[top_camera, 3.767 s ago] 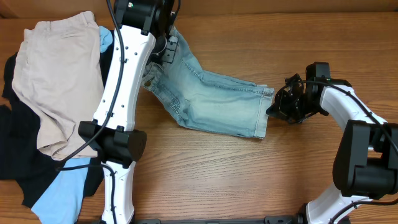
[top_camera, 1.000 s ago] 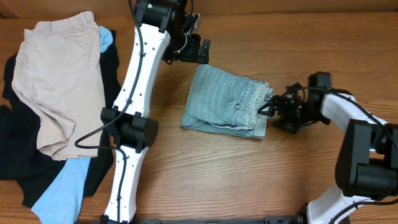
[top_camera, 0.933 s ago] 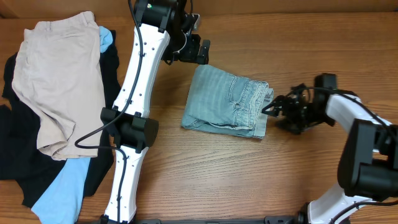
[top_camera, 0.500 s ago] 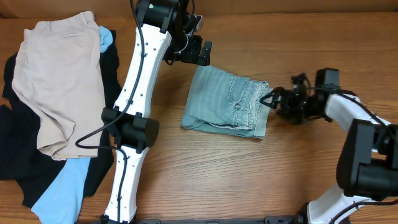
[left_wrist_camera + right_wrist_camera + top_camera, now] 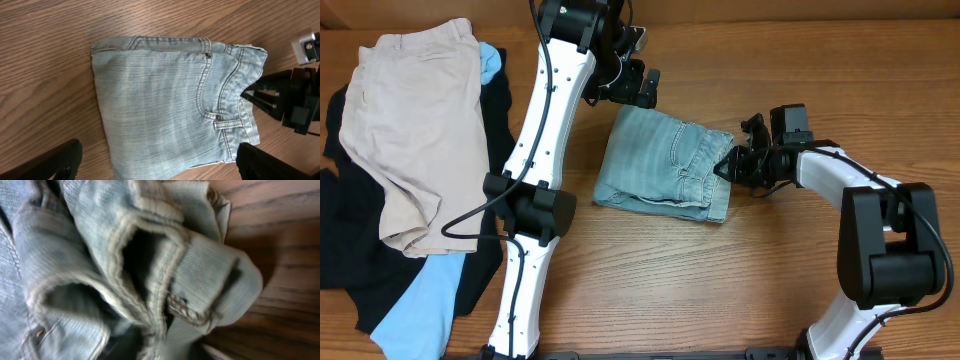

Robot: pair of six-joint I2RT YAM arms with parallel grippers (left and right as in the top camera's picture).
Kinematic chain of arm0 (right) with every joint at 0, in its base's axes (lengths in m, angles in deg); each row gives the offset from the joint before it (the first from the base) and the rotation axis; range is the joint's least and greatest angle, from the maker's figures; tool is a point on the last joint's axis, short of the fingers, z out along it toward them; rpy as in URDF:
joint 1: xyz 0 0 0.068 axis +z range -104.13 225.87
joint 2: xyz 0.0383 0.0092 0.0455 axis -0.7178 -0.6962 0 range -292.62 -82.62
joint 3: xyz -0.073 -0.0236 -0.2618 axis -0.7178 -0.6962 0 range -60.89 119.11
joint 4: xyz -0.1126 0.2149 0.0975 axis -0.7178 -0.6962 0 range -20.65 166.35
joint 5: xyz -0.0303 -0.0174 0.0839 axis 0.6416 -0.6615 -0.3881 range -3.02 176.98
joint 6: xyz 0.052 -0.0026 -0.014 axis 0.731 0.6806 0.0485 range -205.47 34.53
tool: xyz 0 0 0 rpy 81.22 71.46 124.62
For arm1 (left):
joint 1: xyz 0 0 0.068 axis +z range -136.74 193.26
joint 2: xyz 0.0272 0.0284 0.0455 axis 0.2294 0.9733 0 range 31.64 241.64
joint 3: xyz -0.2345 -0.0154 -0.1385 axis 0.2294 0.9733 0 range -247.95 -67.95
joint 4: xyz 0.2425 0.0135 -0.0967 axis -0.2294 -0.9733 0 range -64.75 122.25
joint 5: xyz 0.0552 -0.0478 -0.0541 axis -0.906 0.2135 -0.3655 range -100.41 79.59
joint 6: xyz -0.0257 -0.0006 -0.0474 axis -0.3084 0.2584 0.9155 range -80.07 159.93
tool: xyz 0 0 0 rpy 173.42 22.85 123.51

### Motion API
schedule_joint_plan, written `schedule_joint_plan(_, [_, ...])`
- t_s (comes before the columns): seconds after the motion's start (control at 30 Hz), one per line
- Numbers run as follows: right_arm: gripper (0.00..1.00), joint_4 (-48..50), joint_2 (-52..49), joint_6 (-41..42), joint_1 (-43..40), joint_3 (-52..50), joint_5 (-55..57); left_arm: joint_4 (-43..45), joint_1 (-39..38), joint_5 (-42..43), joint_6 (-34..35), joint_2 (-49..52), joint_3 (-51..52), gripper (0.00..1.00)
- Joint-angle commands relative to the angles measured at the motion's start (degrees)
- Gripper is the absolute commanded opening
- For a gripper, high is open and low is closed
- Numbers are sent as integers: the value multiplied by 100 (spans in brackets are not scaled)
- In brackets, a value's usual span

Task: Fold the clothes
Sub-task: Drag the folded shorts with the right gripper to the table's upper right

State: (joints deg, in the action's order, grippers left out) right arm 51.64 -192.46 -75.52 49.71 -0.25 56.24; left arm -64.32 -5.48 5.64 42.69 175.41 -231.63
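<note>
The light-blue denim shorts (image 5: pixel 660 165) lie folded into a compact rectangle in the middle of the wooden table, with a pocket and belt loop facing up (image 5: pixel 165 100). My left gripper (image 5: pixel 623 90) hovers wide open over their far edge; its two dark fingertips frame the shorts in the left wrist view (image 5: pixel 160 165). My right gripper (image 5: pixel 728 166) is at the shorts' right edge, its black fingers drawn to a point on the hemmed cuffs (image 5: pixel 260 97). The right wrist view is filled with bunched cuff layers (image 5: pixel 150 265), and the fingers themselves are hidden there.
A pile of other clothes covers the left of the table: beige shorts (image 5: pixel 415 130) on top, a black garment (image 5: pixel 340 230) beneath, and a sky-blue one (image 5: pixel 415 305) near the front. The left arm's white links (image 5: pixel 535 150) stand between the pile and the denim.
My right gripper moved left onto the shorts' right edge. The folded shorts slid a little to the left with it. The left gripper opened and moved right.
</note>
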Motion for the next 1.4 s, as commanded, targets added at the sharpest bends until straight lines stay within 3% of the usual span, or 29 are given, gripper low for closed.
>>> schedule_joint_plan(0.0, [4,-7,-85,247,-109,11,107,-22,9,-175,-149,-66,-57,100])
schedule_joint_plan(0.17, [4,201,-79,411,-415,31,-612,-13,9,-315,-105,-66,-57,100])
schedule_joint_plan(0.4, [4,833,-74,1272,-1366,256,-1261,-7,9,-315,-81,-66,-57,100])
schedule_joint_plan(0.87, [4,2166,-74,3185,-4485,511,-1248,74,9,-313,201,-66,-57,100])
schedule_joint_plan(1.17, [4,2815,-79,3587,-4151,511,-52,129,9,-315,221,-63,-57,100])
schedule_joint_plan(1.37, [4,3211,-98,4360,-3407,509,1757,293,7,-313,417,-63,-57,100])
